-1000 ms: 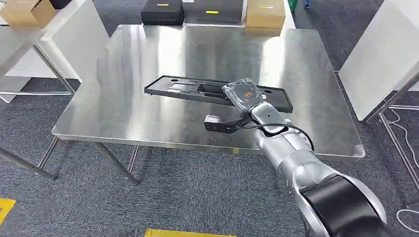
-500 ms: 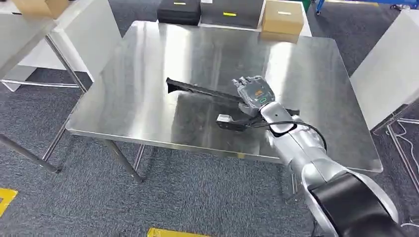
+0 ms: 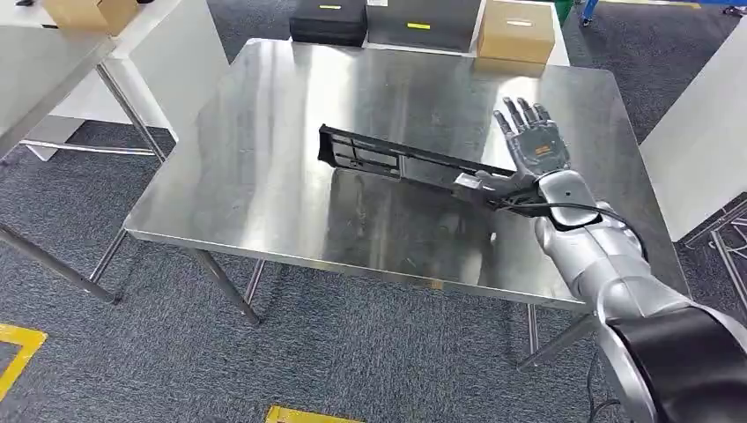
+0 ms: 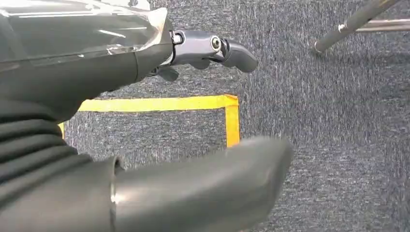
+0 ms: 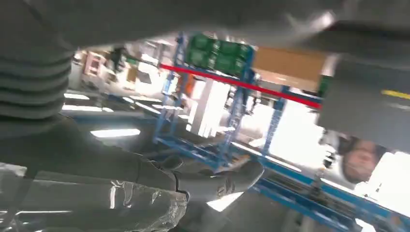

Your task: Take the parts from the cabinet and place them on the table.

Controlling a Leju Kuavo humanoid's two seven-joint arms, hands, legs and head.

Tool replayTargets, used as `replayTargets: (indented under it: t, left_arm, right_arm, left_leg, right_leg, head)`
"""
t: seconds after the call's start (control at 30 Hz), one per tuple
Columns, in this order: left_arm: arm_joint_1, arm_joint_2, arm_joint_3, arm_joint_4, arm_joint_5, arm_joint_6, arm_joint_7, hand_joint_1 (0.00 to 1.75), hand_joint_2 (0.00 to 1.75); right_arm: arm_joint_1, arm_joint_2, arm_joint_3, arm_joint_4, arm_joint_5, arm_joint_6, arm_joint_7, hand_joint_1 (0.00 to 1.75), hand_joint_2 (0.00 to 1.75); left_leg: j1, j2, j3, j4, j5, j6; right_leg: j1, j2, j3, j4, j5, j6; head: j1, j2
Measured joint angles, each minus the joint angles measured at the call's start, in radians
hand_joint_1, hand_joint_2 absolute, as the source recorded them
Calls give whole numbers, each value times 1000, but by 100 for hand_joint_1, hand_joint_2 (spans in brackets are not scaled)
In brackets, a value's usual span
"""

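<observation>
- Seemingly the placing step is nearly finished: the long black part (image 3: pixel 414 163) lies on the steel desk (image 3: pixel 264 185), near its middle; whether more parts wait in the cabinet cannot be told.
- The right hand (image 3: pixel 533 145) is released, fingers (image 3: pixel 520 115) spread and raised, with the part's near end just beside the wrist, below the palm.
- The left hand (image 4: pixel 145 116) hangs above carpet, holding nothing, fingers apart.

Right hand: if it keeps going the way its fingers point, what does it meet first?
Probably nothing nearby: the right hand points up and away over bare table. The cardboard box lies roughly ahead; depth is unclear.
</observation>
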Motion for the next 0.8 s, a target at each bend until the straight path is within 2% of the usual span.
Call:
replayTargets:
  t: [0.07, 0.2, 0.3, 0.43, 0.6, 0.8]
  left_arm:
    - [0, 0, 4, 0, -2, -4, 5, 0, 0]
    - [3, 0, 5, 0, -2, -5, 7, 0, 0]
    - [3, 0, 5, 0, -3, -5, 8, 0, 0]
    - [3, -1, 6, 0, -5, -5, 9, 0, 0]
    - [4, -1, 12, 0, -16, -8, 30, 0, 0]
    - [4, -2, 18, 0, -16, -11, 31, 0, 0]
  right_arm:
    - [-8, -19, -23, 0, -5, 18, 18, 0, 0]
    - [-23, -47, -57, 0, -8, 23, 21, 0, 0]
    - [-28, -58, -71, 0, -8, 24, 21, 0, 0]
    - [-32, -65, -83, 0, -5, 24, 49, 0, 0]
    - [-47, -103, -117, 0, 6, 25, 82, 0, 0]
    - [-58, -141, -159, 0, 29, 24, 156, 0, 0]
  left_leg:
    - [0, 2, 1, -1, -1, -2]
    - [1, 3, 2, -3, 0, -12]
    - [0, 5, 2, -3, 0, -14]
    - [-3, 4, 2, -3, 0, -14]
    - [-9, 2, 2, -2, -1, -13]
    - [-14, 4, 2, -2, -1, -12]
  right_leg:
    - [0, 1, 0, 0, 0, 0]
    - [1, 1, 0, 0, -1, -2]
    - [1, 2, 0, 1, -1, -2]
    - [1, 2, -1, 0, -1, -2]
    - [0, 1, -2, 0, -2, -2]
    - [0, 1, -1, 0, -2, -2]
  head:
    - [0, 0]
    - [0, 0]
    - [0, 0]
    - [0, 0]
    - [0, 0]
    - [0, 0]
